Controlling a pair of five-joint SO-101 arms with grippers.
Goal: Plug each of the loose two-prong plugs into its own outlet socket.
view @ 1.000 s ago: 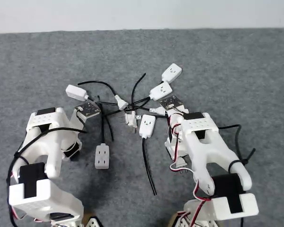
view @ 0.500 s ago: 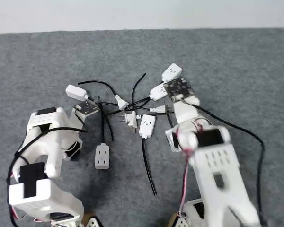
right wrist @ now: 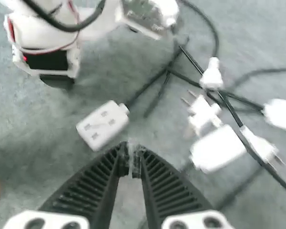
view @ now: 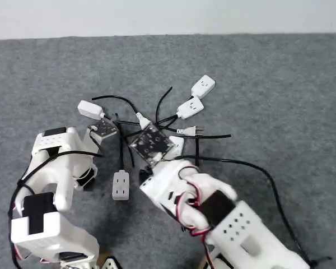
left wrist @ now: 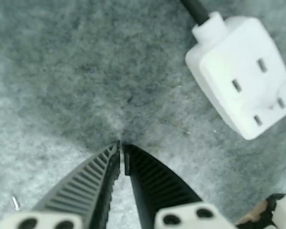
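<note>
Several white outlet sockets and two-prong plugs on black cords lie tangled mid-table. In the high view sockets lie at the far left [view: 90, 109], near the front [view: 120, 185] and at the back right [view: 203, 86] [view: 190, 107]; loose plugs [view: 144, 121] [view: 187, 131] lie between them. My left gripper [left wrist: 120, 145] is shut and empty over the carpet, a short way from a socket [left wrist: 243, 76]. My right gripper [right wrist: 129, 148] is shut and empty, raised above the carpet just short of a socket [right wrist: 102, 125], with plugs [right wrist: 211, 76] [right wrist: 200, 109] and another socket [right wrist: 217, 148] beyond.
Grey carpet [view: 280, 84] covers the table. The right arm [view: 213, 207] lies across the middle, hiding part of the cord tangle, and its own black cable [view: 252, 165] loops out to the right. The left arm [view: 61, 162] stands at the left.
The right arm has swung from the right side of the tangle over to the middle, its wrist now above the central cords. The left arm has kept still.
</note>
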